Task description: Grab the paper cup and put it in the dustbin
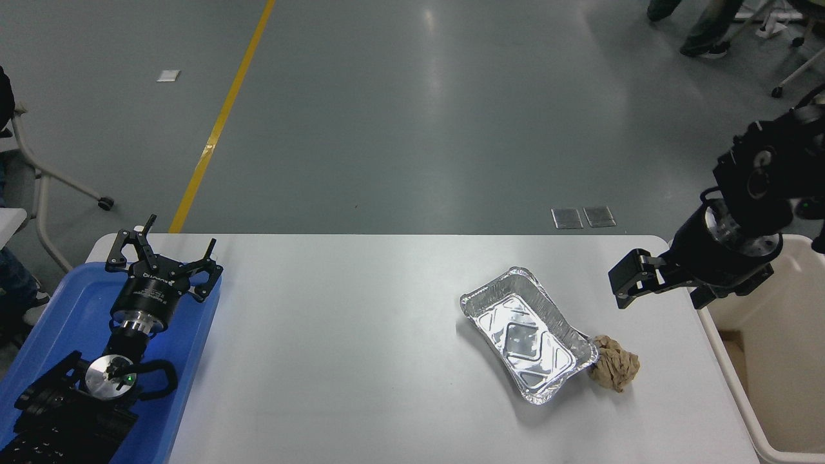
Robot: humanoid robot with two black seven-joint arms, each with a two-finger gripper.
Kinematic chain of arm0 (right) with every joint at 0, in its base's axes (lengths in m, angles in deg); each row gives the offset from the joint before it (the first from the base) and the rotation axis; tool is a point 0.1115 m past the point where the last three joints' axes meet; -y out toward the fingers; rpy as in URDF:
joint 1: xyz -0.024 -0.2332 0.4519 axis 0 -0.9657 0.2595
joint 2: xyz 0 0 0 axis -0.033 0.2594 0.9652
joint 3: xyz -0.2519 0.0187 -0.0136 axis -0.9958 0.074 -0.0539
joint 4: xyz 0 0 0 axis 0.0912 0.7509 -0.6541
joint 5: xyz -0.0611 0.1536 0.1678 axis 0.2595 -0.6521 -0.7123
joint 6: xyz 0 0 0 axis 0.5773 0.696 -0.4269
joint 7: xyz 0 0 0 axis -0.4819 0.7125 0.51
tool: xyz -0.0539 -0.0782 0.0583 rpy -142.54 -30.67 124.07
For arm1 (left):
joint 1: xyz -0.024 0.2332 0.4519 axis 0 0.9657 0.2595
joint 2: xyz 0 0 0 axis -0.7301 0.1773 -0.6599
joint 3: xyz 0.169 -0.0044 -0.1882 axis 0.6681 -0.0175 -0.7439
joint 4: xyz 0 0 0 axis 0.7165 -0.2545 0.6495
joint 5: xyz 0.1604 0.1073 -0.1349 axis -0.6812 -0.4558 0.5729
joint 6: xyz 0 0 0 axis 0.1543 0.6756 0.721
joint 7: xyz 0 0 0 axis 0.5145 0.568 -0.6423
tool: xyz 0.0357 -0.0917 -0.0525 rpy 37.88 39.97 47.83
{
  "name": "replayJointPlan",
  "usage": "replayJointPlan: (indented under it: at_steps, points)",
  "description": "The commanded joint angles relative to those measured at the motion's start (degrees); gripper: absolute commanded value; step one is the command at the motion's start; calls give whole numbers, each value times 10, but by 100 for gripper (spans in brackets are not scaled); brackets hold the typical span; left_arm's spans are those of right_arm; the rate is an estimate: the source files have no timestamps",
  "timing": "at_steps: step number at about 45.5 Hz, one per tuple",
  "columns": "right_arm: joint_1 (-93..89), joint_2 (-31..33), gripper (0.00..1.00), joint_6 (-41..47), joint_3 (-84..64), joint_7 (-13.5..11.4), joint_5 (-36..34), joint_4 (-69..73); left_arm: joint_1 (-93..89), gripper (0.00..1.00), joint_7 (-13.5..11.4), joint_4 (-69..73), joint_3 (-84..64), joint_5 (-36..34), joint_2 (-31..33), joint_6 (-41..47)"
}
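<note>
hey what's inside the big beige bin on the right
Only part of the dustbin shows: pale inner walls and a brown patch low down. No paper cup is visible there; the right arm and the picture's edge hide the rest.

Bright even overhead light; glare streak on floor (438,71); sharp focus, soft shadows.

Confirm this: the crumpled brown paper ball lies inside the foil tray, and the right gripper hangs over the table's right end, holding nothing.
Not quite. The head view shows the crumpled brown paper ball on the table beside the foil tray, against its near right corner, not inside it. The rest stands: the right gripper hangs over the table's right end, holding nothing.
</note>
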Motion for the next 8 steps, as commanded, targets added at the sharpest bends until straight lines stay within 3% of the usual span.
replayJointPlan:
  at_steps: [1,8]
  points:
    - [22,-53,100,23,35,1,-69,8,1,99,-1,1,-1,0,0,0]
    - [22,-70,100,18,42,1,-72,3,1,99,-1,1,-1,0,0,0]
